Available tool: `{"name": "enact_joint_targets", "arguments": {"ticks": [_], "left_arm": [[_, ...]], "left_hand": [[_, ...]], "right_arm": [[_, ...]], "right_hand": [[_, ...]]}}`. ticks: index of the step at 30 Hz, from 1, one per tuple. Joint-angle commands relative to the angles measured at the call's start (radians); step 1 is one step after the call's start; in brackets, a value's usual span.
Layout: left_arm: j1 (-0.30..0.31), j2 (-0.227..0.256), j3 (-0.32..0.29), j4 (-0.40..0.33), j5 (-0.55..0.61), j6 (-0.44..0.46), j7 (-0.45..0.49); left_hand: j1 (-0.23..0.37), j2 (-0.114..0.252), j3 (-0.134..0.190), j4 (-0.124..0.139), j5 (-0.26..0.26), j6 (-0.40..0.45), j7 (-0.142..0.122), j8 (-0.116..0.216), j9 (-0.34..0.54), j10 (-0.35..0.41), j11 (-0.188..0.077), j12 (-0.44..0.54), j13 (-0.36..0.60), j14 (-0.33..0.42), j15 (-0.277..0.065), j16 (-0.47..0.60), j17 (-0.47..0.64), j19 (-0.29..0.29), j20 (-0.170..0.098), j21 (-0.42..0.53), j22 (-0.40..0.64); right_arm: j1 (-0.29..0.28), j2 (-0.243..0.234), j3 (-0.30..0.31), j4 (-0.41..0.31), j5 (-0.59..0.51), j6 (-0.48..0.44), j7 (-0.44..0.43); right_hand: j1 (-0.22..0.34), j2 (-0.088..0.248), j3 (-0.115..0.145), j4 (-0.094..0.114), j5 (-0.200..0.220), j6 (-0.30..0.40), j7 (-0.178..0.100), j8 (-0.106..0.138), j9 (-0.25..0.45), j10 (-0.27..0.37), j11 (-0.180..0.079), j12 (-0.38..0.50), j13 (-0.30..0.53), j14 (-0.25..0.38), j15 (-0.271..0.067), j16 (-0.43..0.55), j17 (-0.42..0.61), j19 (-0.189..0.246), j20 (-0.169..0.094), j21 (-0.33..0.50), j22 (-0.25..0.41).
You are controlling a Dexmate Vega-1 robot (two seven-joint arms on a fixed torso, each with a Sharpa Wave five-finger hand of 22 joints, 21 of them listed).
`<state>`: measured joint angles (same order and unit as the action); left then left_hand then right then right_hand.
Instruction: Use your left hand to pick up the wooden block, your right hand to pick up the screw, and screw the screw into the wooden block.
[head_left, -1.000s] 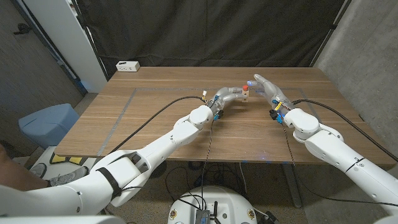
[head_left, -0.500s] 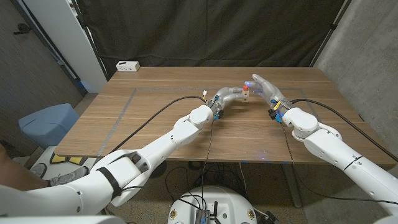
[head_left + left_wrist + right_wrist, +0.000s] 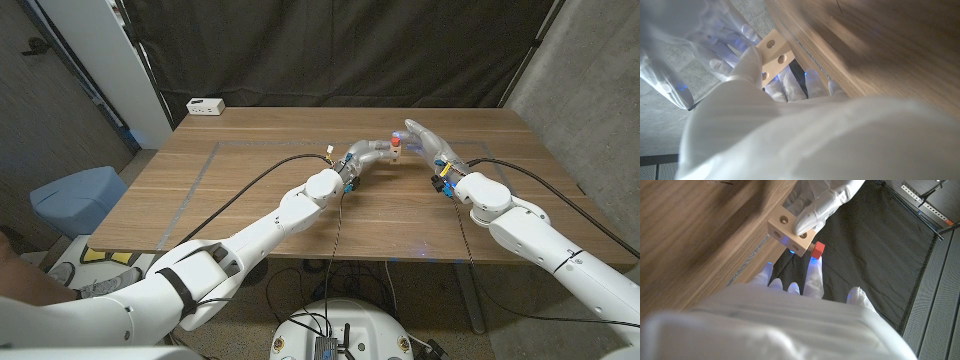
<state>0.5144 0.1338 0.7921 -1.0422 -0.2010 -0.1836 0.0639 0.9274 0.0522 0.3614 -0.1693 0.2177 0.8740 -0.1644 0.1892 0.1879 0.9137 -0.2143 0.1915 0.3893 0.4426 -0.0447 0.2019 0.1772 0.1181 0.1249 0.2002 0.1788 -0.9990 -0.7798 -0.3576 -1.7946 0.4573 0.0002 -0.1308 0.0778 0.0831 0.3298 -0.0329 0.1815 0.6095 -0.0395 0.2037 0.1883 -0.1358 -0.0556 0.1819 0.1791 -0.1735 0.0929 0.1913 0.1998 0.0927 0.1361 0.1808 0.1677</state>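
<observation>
My left hand (image 3: 368,154) holds the pale wooden block (image 3: 392,152) up over the middle of the table's far half. The block's round holes show in the left wrist view (image 3: 773,53) and the right wrist view (image 3: 789,233), where the left hand's fingers (image 3: 822,200) clamp it. A red screw (image 3: 397,142) sticks out of one block face (image 3: 817,249). My right hand (image 3: 425,141) stands just right of the block with its fingers stretched out. Its fingertips (image 3: 812,276) come close under the screw's red head, and the thumb is held apart. I see no grip on the screw.
A white power strip (image 3: 205,106) lies at the table's far left corner. A blue bin (image 3: 75,198) stands on the floor to the left. Black cables run along both forearms over the wooden table (image 3: 250,200).
My right arm has edged slightly towards the block. The left hand and the block have stayed where they were.
</observation>
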Motion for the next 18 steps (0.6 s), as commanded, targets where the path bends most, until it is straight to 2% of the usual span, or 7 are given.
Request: {"name": "enact_joint_targets", "arguments": {"ticks": [1,18], "left_arm": [[0.0,-0.001,0.002,0.0,0.0,-0.003,0.0],[0.006,0.004,0.0,-0.009,-0.001,0.001,0.002]], "left_hand": [[0.009,0.018,0.016,0.012,0.005,0.018,0.01,0.008,0.005,0.009,0.0,0.02,0.022,0.006,-0.055,0.001,0.003,-0.004,0.005,0.006,0.005],[0.009,0.018,0.016,0.012,0.005,0.017,0.012,0.008,0.005,0.009,0.0,0.021,0.023,0.006,-0.054,0.0,0.003,-0.004,0.006,0.006,0.005]], "right_arm": [[-0.008,-0.004,0.002,-0.009,0.001,-0.004,-0.006],[-0.025,-0.002,0.01,-0.02,0.005,-0.012,-0.031]], "right_hand": [[-0.009,0.007,0.005,0.004,0.006,0.011,0.0,0.005,0.002,0.011,-0.001,0.011,0.002,-0.038,0.002,0.009,0.002,0.003,0.002,0.006,0.002],[-0.005,0.008,0.01,0.001,0.007,0.029,0.003,0.008,0.002,0.027,-0.003,0.015,0.002,-0.028,0.001,0.012,0.0,0.008,0.005,0.008,0.002]]}}
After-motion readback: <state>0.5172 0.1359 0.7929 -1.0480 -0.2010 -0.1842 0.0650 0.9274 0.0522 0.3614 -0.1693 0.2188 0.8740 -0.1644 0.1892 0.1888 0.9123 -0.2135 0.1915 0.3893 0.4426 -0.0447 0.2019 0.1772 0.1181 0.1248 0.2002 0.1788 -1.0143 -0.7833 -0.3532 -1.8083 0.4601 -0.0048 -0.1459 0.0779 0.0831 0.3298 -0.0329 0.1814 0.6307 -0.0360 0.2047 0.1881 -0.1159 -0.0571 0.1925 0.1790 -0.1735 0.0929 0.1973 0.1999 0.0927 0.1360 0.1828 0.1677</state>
